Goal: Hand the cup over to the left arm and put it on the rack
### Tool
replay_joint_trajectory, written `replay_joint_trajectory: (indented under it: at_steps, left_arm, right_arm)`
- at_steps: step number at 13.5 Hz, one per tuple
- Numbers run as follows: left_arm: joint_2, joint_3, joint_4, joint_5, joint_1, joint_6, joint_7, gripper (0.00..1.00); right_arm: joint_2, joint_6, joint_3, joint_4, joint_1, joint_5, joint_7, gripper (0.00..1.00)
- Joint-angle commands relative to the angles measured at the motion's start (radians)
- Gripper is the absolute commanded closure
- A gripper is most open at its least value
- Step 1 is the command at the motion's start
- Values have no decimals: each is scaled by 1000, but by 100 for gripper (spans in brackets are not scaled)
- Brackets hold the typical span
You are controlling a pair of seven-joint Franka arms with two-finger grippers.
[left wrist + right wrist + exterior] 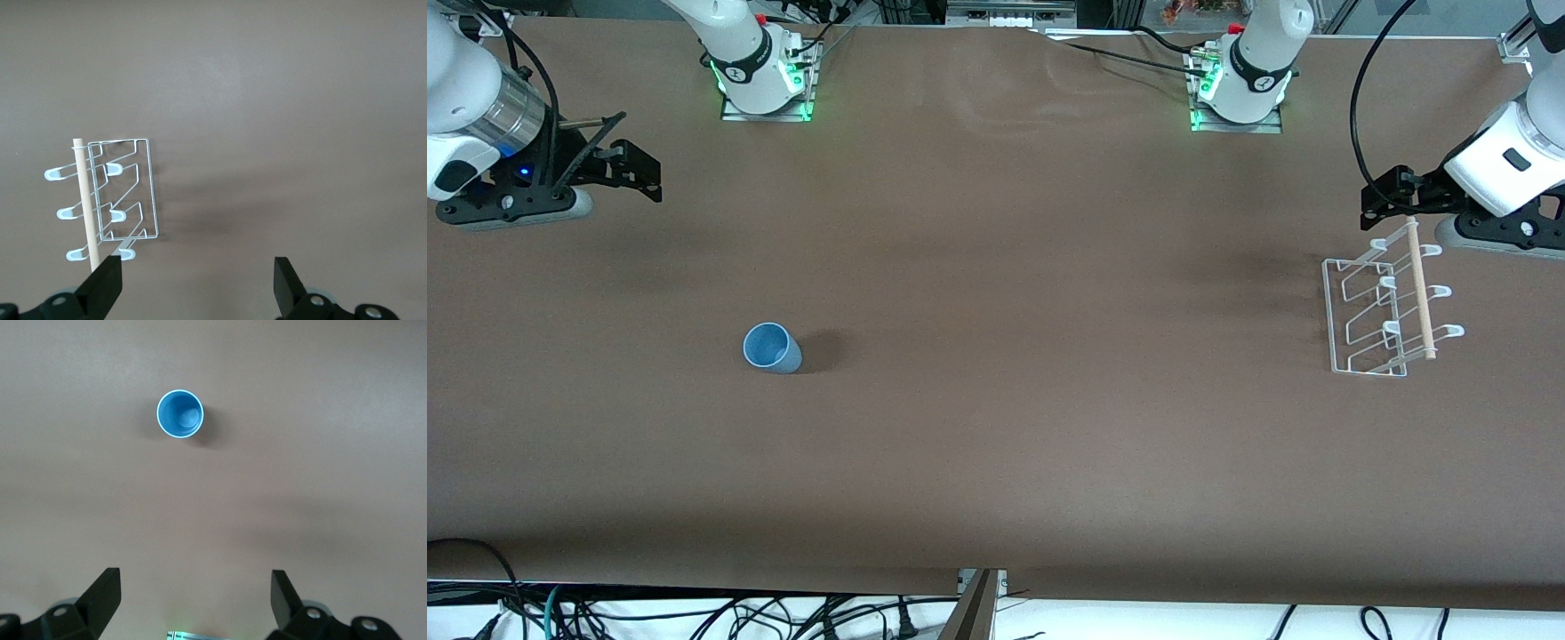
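Observation:
The light-blue cup stands upright and alone on the brown table, toward the right arm's end; it also shows in the right wrist view. My right gripper is open and empty, up in the air over the table between the cup and the right arm's base, well apart from the cup. The white wire rack with its wooden dowel stands toward the left arm's end; it also shows in the left wrist view. My left gripper is open and empty, hovering high over the rack's end that is farther from the front camera.
The two arm bases stand along the table's edge farthest from the front camera. Cables hang past the table's edge nearest the front camera. The brown table lies bare between cup and rack.

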Motion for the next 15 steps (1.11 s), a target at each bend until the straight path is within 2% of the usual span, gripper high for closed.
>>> replay_joint_trajectory:
  at_steps: [1, 13, 15]
  left_arm:
    - [-15, 4, -4, -13, -5, -5, -6, 0]
    - [-15, 2, -4, -13, -5, -5, -7, 0]
    - [-15, 2, -4, -13, -5, -5, -6, 0]
  right_arm:
    - [13, 10, 12, 29, -13, -9, 8, 1]
    - [16, 19, 9, 38, -22, -7, 12, 1]
    - [40, 19, 9, 40, -27, -6, 12, 1]
